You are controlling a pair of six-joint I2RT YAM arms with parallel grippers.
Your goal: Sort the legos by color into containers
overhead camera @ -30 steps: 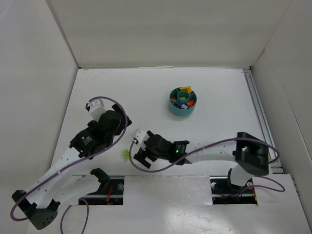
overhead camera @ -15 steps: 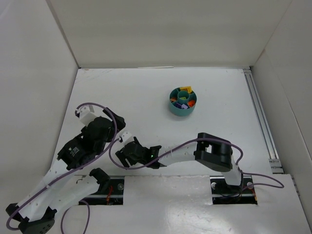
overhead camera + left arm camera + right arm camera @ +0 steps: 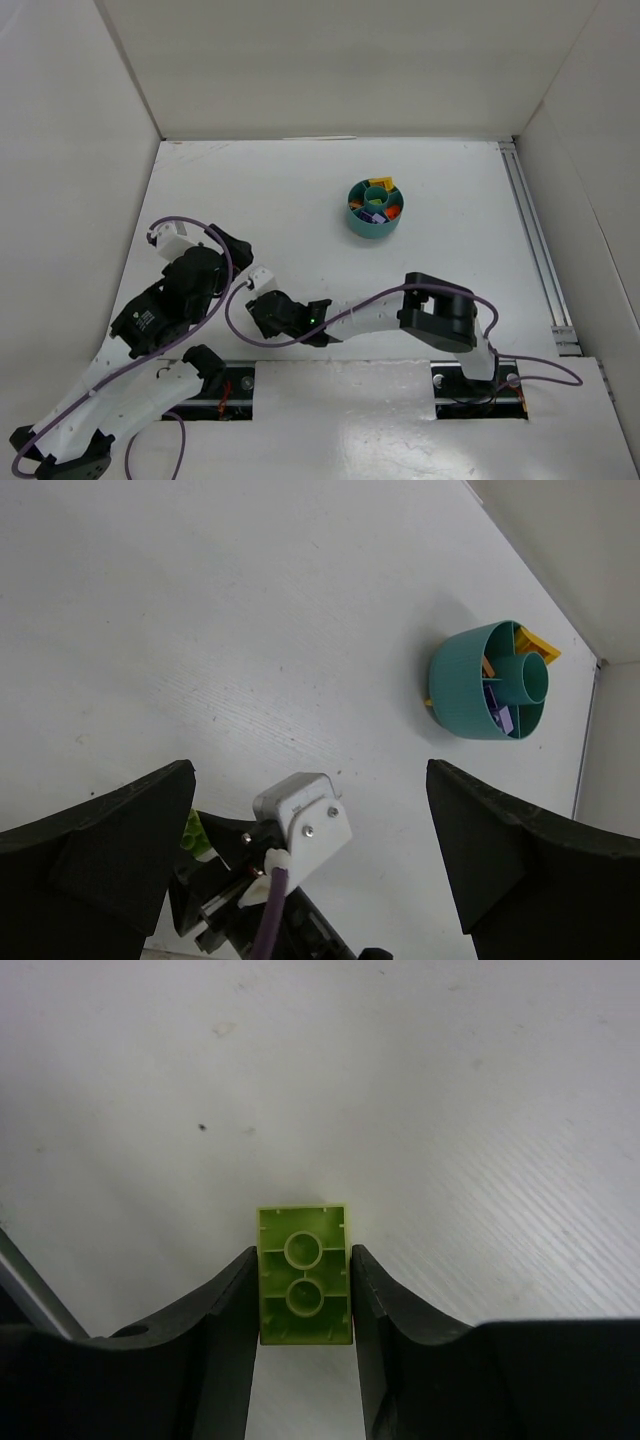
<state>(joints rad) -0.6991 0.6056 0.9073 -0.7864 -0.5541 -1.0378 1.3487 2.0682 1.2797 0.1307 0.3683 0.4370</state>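
Observation:
A lime green lego (image 3: 304, 1275) lies underside up on the white table, and the fingers (image 3: 228, 1330) of my right gripper (image 3: 304, 1295) press against both its long sides. In the top view the right gripper (image 3: 262, 318) sits low at the near left and hides that brick. The left wrist view shows a sliver of the lime brick (image 3: 195, 830) beside the right wrist. My left gripper (image 3: 310, 775) hangs open above it, empty. The teal dish (image 3: 358, 222) stands farther back, holding orange-yellow (image 3: 380, 183), lilac (image 3: 372, 214) and orange-red (image 3: 393, 211) legos in separate compartments.
White walls enclose the table on three sides. A metal rail (image 3: 530, 235) runs along the right edge. Purple cables (image 3: 235, 300) loop off both wrists. The left arm (image 3: 160, 305) sits close to the right gripper at the near left.
My right gripper reached further left, came down over the lime brick and closed from wide open onto its sides. The left arm drew back toward the near left.

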